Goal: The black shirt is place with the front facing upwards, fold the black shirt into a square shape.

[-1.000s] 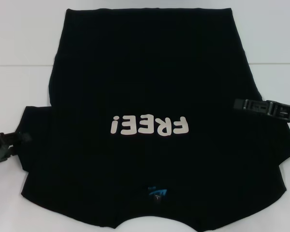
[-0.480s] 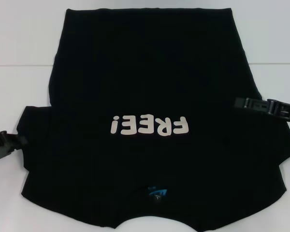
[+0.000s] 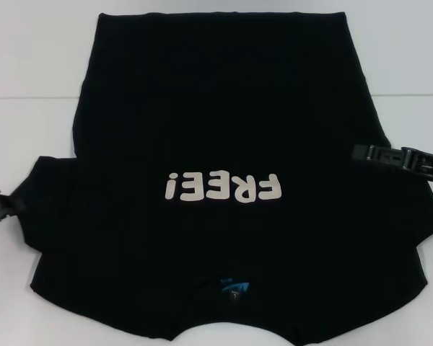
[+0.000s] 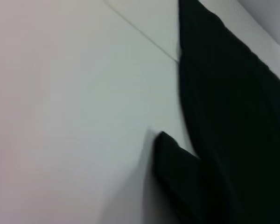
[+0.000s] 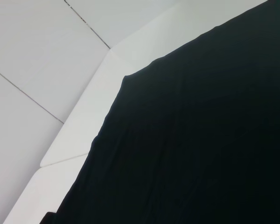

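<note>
The black shirt (image 3: 224, 173) lies flat and front-up on the white desk (image 3: 36, 65), collar nearest the robot, not yet folded. The left hand (image 3: 7, 205) sits at the left sleeve's outer edge and the right hand (image 3: 390, 156) over the right side seam, well apart across the shirt, the left pulling the sleeve outward to straighten it while the right waits. The left hand is pressed together; whether the right hand is spread or pressed together cannot be told.
</note>
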